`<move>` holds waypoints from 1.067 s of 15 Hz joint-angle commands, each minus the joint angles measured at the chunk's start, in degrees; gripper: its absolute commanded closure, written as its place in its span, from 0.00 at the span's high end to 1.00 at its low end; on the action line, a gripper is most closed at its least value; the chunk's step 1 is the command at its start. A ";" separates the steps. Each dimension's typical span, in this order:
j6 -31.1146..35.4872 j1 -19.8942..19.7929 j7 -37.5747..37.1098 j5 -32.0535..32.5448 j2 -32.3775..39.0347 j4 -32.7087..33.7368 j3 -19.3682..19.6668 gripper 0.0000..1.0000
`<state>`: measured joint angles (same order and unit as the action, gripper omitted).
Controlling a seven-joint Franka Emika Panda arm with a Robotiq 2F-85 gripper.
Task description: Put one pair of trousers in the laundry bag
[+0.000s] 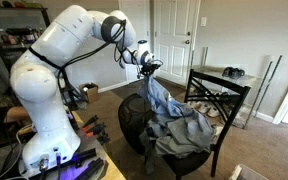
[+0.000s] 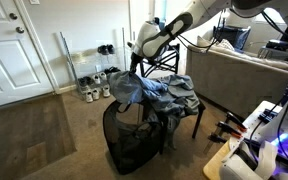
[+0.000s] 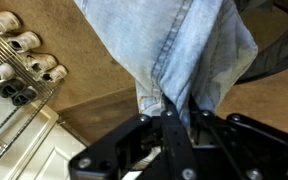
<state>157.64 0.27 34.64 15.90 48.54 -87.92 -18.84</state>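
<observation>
Currently mid-transfer: pincer [image 3: 169, 108] clamped on trousers [image 2: 127, 88], dangling just above bag [image 2: 124, 145]; next likely lower into bag, then release.

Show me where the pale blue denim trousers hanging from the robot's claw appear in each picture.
Exterior view: the pale blue denim trousers hang mid-frame above the black mesh laundry bag.
Exterior view: left of centre, over that bag.
Wrist view: filling the top centre.
Shared landmark: the gripper clamping them.
</observation>
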 commanded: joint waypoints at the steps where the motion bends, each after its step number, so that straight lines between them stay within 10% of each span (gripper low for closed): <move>1: -0.10 0.84 1.08 -1.67 0.05 0.09 1.11 0.15; 16: -0.39 2.96 1.57 -1.23 4.95 1.84 1.33 0.04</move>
<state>157.50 1.57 34.92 15.68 51.18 -87.74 -17.76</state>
